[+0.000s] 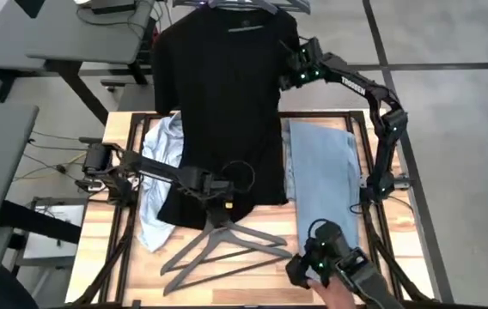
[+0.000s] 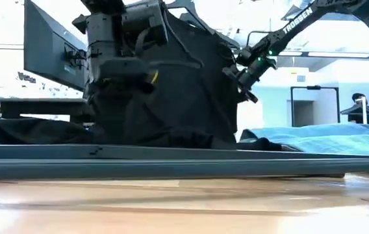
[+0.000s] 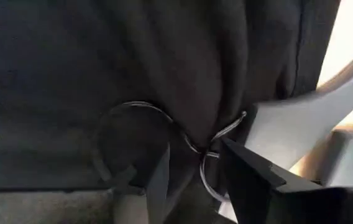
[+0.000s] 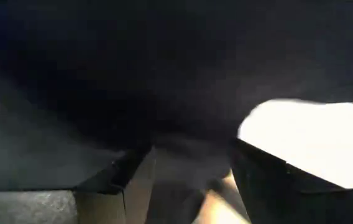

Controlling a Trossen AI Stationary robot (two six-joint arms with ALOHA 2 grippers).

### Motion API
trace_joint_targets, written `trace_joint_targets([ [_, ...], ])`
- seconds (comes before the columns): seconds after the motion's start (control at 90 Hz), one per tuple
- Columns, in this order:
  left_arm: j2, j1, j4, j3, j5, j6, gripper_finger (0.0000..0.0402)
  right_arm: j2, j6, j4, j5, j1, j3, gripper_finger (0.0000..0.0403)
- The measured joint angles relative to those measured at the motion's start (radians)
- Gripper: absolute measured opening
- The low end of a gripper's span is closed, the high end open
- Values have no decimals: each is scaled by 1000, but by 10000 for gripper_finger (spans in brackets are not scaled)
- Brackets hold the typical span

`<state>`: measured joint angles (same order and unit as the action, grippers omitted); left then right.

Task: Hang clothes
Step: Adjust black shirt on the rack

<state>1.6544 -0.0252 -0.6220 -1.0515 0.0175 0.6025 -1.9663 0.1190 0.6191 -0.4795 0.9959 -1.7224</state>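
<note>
Black t-shirt (image 1: 222,103) hangs with the right gripper open at its sleeve; left gripper (image 1: 218,199), fingers spread, straddles the hanger hooks (image 3: 164,134) below its hem

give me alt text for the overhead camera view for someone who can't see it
A black t-shirt hangs at the table's far edge, its hem draped on the table. The right end effector is at its sleeve and the left end effector at its hem. Jeans, a pale shirt and two grey hangers lie alongside.
</note>
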Motion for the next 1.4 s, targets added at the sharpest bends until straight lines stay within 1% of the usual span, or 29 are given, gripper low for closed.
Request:
trace_joint_targets([
  [0.044,-42,21,0,0,11,0,123,5,-22,38,-19,-12,-14,191],
  [0.122,-113,63,-20,0,15,-4,123,20,-61,80,-22,-39,-20,191],
  [0.211,-198,110,-93,0,44,-19,123,38,-98,88,-23,-65,-21,191],
  [0.3,-277,167,-174,0,91,-32,123,45,-101,82,-23,-77,-21,191],
  [0.456,-406,331,-216,-1,111,-30,123,44,-94,117,-27,-68,-21,191],
  [0.533,-439,432,-212,-1,110,-48,123,44,-94,133,-67,-56,-21,191],
  [0.589,-446,508,-205,-2,85,-77,123,44,-93,147,-96,-49,-21,191],
  [0.711,-409,675,-183,-2,-37,-212,123,44,-99,191,-123,-32,-21,191],
  [0.778,-366,748,-162,-2,-65,-290,123,44,-117,216,-119,-24,-19,191],
  [0.878,-292,839,-78,-2,-80,-374,123,44,-119,210,-49,-23,10,191],
  [0.944,-239,879,-8,-2,-128,-439,123,43,-100,175,-16,-30,47,191],
  [1.022,-178,903,106,-2,-177,-489,123,43,-54,95,-12,-50,102,191],
  [1.067,-147,909,174,-2,-183,-504,123,43,-18,18,-12,-65,135,191],
  [1.178,-78,912,403,-2,-196,-516,123,42,79,-194,-12,-105,199,191],
  [1.233,-55,912,533,-3,-212,-506,123,41,112,-284,-12,-123,209,191],
  [1.289,-35,912,624,-19,-226,-492,123,41,120,-365,-13,-138,209,191],
  [1.4,-8,911,724,-76,-226,-494,123,41,120,-524,-13,-161,209,191],
])
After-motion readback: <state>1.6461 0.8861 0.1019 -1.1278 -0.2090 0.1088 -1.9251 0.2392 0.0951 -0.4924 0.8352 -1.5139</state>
